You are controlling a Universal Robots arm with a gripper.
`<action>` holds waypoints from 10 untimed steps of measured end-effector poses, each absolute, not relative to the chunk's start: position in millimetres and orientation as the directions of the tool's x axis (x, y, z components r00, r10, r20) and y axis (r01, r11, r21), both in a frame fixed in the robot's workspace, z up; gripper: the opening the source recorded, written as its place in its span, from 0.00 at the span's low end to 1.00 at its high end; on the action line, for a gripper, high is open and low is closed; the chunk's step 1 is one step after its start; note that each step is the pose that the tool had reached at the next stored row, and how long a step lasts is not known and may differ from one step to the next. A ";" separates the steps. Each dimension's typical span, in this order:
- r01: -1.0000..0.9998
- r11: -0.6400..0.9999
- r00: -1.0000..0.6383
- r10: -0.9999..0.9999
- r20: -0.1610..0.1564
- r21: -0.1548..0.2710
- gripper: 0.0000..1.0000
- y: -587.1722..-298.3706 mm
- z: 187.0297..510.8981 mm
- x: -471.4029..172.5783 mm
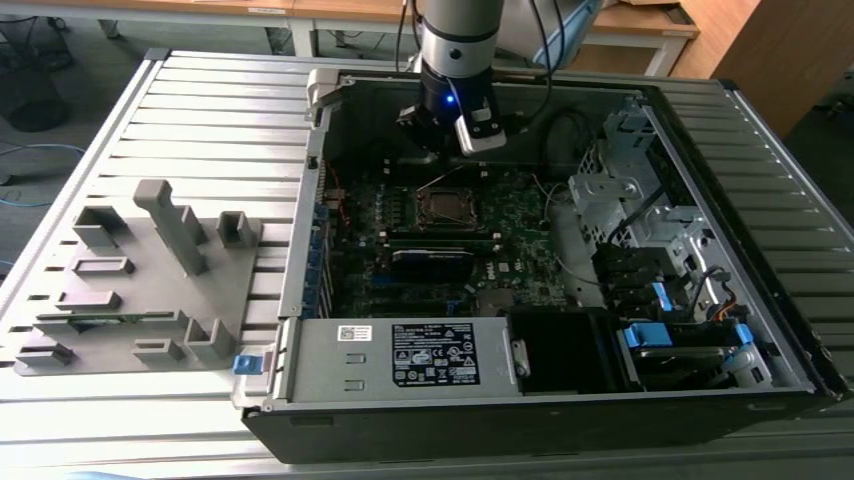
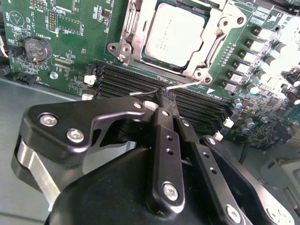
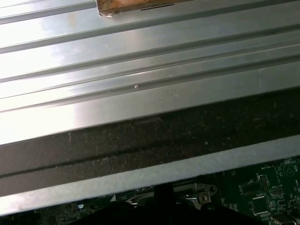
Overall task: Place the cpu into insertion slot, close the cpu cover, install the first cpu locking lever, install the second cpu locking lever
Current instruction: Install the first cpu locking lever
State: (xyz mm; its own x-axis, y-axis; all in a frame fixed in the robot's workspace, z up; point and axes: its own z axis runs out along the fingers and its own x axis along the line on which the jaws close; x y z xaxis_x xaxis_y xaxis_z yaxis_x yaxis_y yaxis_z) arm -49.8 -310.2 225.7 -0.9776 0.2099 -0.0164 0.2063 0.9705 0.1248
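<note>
- What is the end effector [image 2: 164,99] doing?
- Its two black fingers [image 2: 159,126] are squeezed tight together. A thin wire locking lever [image 2: 143,93] runs right at their tips. I cannot tell if it is pinched.
- Where is the cpu [image 2: 174,30]?
- Just past the tips, beyond the long black memory slots [image 2: 197,110]. It sits flat in the insertion slot [image 1: 445,205]. The cpu cover [image 2: 210,35] lies shut around it, and the grey top shows through its window.
- And farther out?
- The green board [image 2: 70,51], with a round battery [image 2: 36,48] off to one side. In the exterior view the end effector hangs inside the open computer case [image 1: 534,420]. The case lies on the ribbed metal table [image 1: 200,120], and a grey holder tray [image 1: 134,290] sits well away.
</note>
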 end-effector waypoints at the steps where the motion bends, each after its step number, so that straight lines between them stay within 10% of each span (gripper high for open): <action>1: 0.206 0.970 -0.978 0.210 -0.016 0.125 0.11 -310.1 225.1 -49.8; 10: 0.206 0.971 -0.978 0.210 -0.017 0.123 0.11 -310.2 222.7 -46.9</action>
State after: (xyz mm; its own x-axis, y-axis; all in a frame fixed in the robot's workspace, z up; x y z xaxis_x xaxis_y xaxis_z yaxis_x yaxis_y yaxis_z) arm -46.9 -310.2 222.7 -0.9776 0.2099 -0.0167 0.2063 0.9707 0.1232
